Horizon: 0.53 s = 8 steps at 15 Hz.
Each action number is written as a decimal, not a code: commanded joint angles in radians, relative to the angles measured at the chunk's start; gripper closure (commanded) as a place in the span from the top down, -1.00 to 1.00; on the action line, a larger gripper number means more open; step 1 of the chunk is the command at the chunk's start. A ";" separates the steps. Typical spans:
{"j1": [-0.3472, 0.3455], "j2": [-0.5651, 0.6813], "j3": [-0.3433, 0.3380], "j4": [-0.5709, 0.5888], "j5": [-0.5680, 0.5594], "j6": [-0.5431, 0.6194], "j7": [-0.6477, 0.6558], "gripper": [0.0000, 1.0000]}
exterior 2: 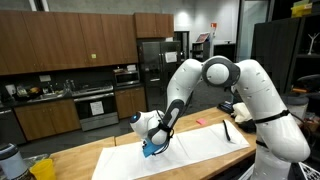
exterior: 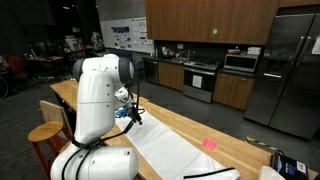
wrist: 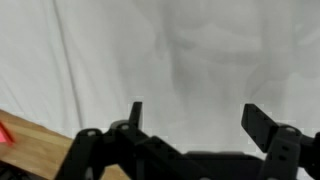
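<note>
My gripper [wrist: 197,115] is open, its two black fingers spread wide with nothing between them. It hangs just above a white cloth [wrist: 160,50] spread flat on a wooden table [wrist: 35,150]; a crease runs down the cloth at the left. In both exterior views the gripper [exterior 2: 152,147] [exterior: 127,112] sits low over the middle of the white cloth [exterior 2: 200,140] [exterior: 165,150]. A small pink object [exterior: 209,143] lies on the wood beside the cloth, and a red speck [wrist: 5,132] shows on the wood at the left of the wrist view.
The wooden table [exterior: 235,150] is long. A black object [exterior 2: 228,131] lies on the cloth near the arm's base. A stool [exterior: 45,135] stands by the table. Kitchen cabinets, an oven [exterior: 200,80] and a steel fridge [exterior: 285,65] line the back wall.
</note>
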 commanded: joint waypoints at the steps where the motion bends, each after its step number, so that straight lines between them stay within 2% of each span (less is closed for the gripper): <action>1: -0.068 0.049 0.057 0.102 0.148 0.057 -0.016 1.00; 5: -0.129 0.057 0.070 0.131 0.351 0.113 -0.030 1.00; 8: -0.163 0.041 0.068 0.100 0.484 0.176 -0.005 1.00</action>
